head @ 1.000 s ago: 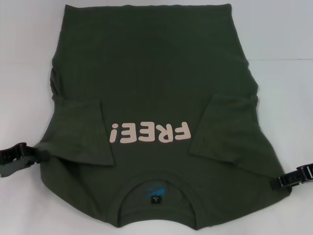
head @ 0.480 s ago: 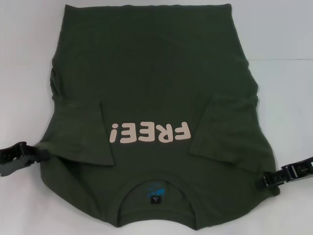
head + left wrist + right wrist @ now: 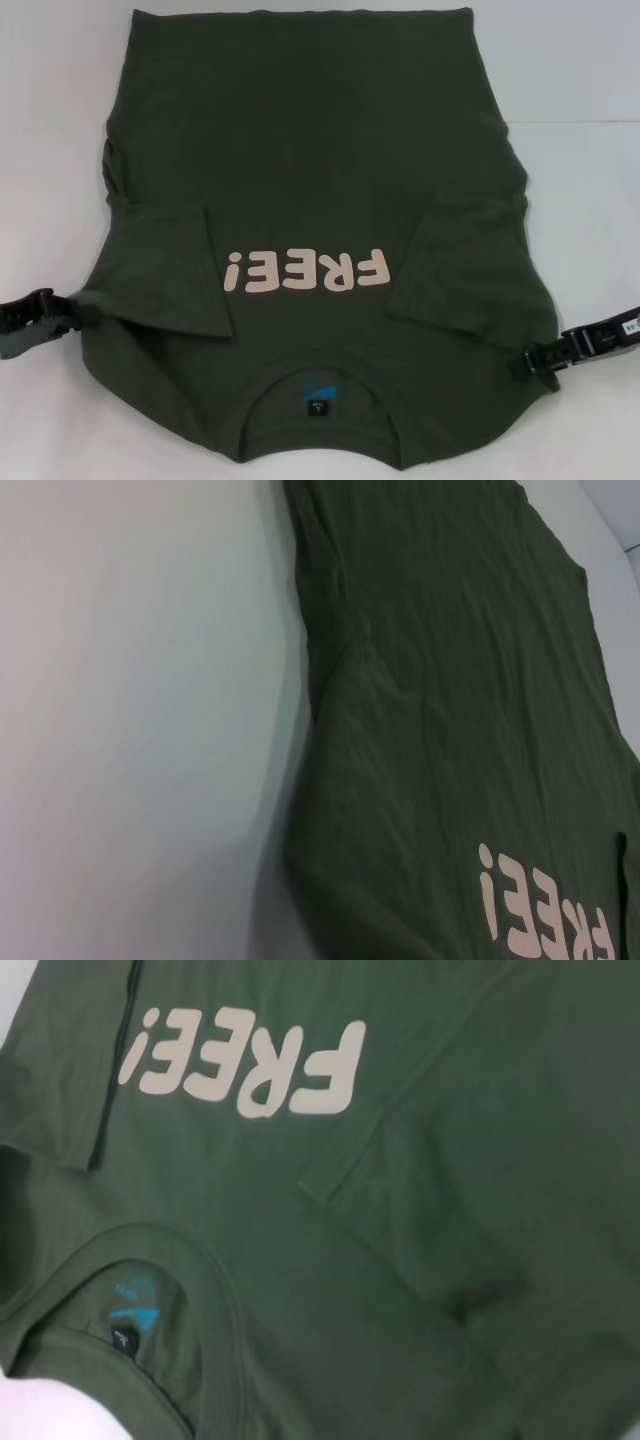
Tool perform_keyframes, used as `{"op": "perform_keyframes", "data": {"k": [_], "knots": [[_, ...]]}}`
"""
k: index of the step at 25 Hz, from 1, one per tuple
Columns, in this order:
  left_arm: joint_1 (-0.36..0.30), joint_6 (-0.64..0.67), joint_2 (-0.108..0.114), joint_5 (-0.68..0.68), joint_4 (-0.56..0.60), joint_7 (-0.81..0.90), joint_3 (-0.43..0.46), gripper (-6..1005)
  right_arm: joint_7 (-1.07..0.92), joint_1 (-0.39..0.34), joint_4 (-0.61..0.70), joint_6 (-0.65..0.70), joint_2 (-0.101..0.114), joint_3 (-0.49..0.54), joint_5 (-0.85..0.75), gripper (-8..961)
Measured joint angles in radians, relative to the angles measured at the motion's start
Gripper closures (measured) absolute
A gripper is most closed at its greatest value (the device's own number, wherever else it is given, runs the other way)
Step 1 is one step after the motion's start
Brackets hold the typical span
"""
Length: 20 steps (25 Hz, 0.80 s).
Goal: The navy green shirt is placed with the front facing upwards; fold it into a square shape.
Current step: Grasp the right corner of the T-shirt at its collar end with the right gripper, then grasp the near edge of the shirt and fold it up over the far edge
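The navy green shirt (image 3: 320,170) lies front up on the white table (image 3: 580,180), its collar (image 3: 322,362) nearest me. The pink "FREE!" print (image 3: 306,271) reads upside down. Both short sleeves are folded inward over the chest. A small blue neck label (image 3: 317,395) shows inside the collar. My left gripper (image 3: 78,316) rests at the shirt's left shoulder edge. My right gripper (image 3: 522,364) touches the right shoulder edge. The left wrist view shows the shirt (image 3: 450,720) and part of its print. The right wrist view shows the print (image 3: 250,1065) and the collar (image 3: 215,1285).
Bare white table surrounds the shirt on the left (image 3: 50,150) and on the right. The shirt's hem (image 3: 300,15) reaches the far side of the view.
My right gripper has slid left and pushed the right shoulder edge inward. The left gripper and the rest of the shirt have stayed put.
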<state>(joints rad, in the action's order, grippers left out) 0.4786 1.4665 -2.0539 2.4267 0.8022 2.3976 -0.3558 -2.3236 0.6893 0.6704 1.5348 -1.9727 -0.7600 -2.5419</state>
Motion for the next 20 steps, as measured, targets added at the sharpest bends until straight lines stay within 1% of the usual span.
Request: {"op": "perform_keyframes", "data": {"k": [6,12,18,20], "knots": [[0.004,0.0,0.0,-0.001,0.0,0.0,0.0,972,-0.012,0.02,-0.033,0.003,-0.003,-0.003,-0.009,243],[0.002,0.0,0.0,-0.002,0.0,0.0,0.0,972,-0.013,0.014,-0.027,0.006,0.0,0.005,-0.004,273],[0.0,0.002,0.0,-0.002,0.0,0.0,0.0,972,-0.013,0.011,-0.027,0.007,0.005,0.009,-0.002,501],[-0.001,0.003,0.0,-0.002,0.0,0.0,0.0,972,-0.014,0.01,-0.026,0.007,0.006,0.012,-0.002,742]]}}
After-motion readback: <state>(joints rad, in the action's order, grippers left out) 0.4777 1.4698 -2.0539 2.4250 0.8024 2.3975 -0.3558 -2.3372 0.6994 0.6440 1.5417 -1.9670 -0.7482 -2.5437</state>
